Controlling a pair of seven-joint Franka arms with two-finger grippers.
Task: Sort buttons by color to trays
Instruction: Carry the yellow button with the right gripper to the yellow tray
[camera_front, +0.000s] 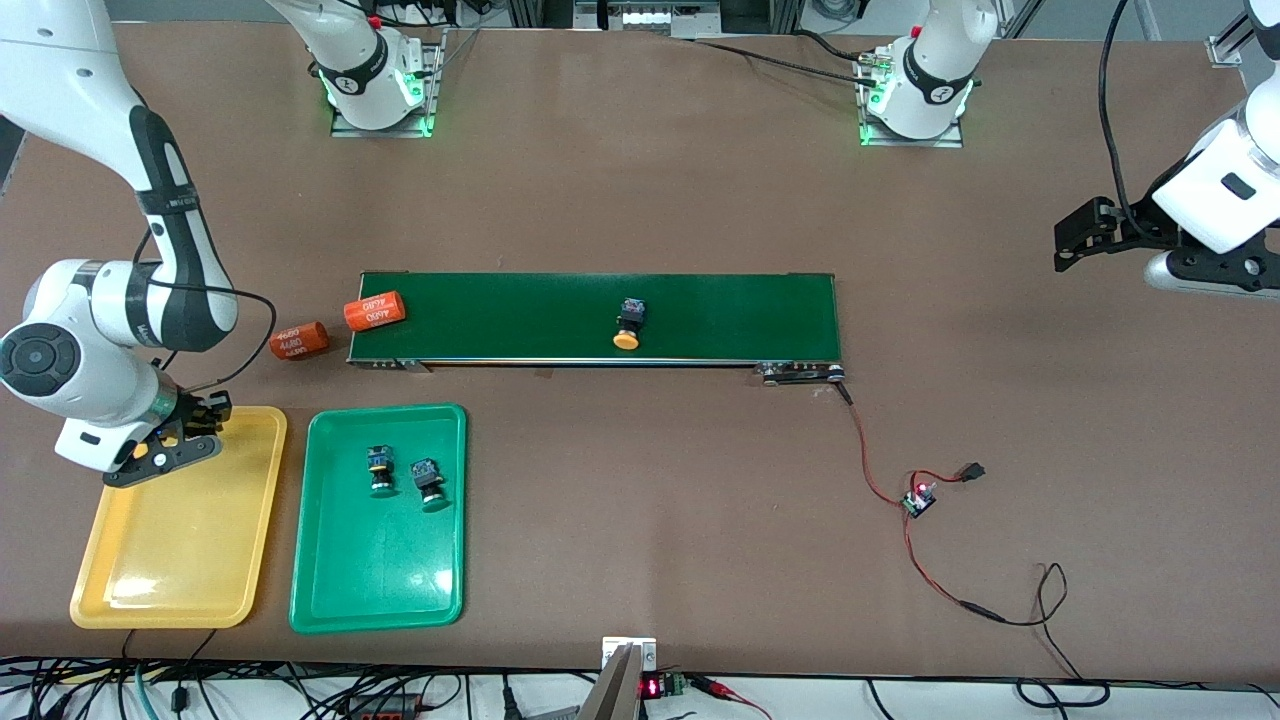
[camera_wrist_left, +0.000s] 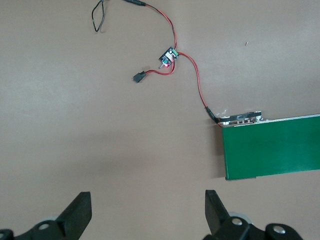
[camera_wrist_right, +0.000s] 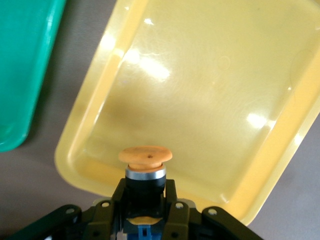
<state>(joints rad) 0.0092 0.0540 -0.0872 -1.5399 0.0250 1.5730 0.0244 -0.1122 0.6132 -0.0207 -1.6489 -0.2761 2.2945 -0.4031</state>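
My right gripper (camera_front: 160, 452) is shut on an orange-capped button (camera_wrist_right: 145, 167) and holds it over the yellow tray's (camera_front: 180, 560) corner nearest the conveyor; the tray also shows in the right wrist view (camera_wrist_right: 210, 100). A second orange-capped button (camera_front: 629, 324) lies on the conveyor belt (camera_front: 600, 315). Two green-capped buttons (camera_front: 379, 470) (camera_front: 429, 483) lie in the green tray (camera_front: 380, 580). My left gripper (camera_front: 1075, 240) is open and empty, waiting above the bare table at the left arm's end; its fingers (camera_wrist_left: 80, 212) frame bare table.
Two larger orange cylinders (camera_front: 374, 310) (camera_front: 298, 341) lie at the conveyor's right-arm end. A small circuit board (camera_front: 918, 500) with red and black wires lies on the table toward the left arm's end, also in the left wrist view (camera_wrist_left: 169, 56).
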